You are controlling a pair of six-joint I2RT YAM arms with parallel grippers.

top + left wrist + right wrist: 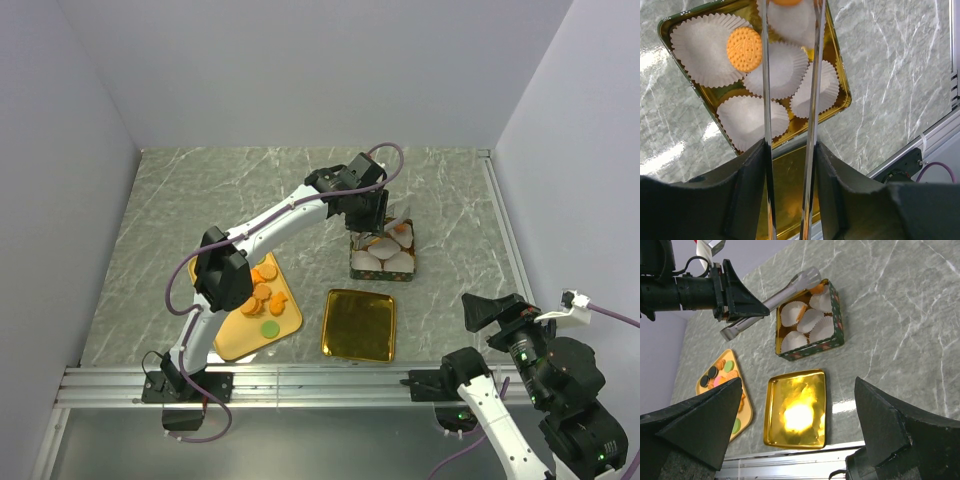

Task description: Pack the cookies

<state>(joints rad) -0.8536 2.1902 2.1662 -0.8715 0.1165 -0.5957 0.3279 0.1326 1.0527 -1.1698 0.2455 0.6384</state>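
The cookies (262,292) lie on a tan tray (240,342) at the near left, orange, green, pink and dark ones (722,371). My left gripper (367,203) (790,150) is partly open around metal tongs (812,100) over a green tin (381,272) lined with white paper cups (775,70). One orange cookie (744,48) lies in a cup. Another orange cookie (786,2) sits between the tong tips, cut off by the frame edge. My right gripper (490,310) (799,385) hangs open and holds nothing near the table's front right.
The tin's gold lid (359,324) (797,410) lies upturned in front of the tin (810,351), beside the tray. An aluminium rail (300,380) runs along the near table edge. Grey walls stand close on the left, back and right.
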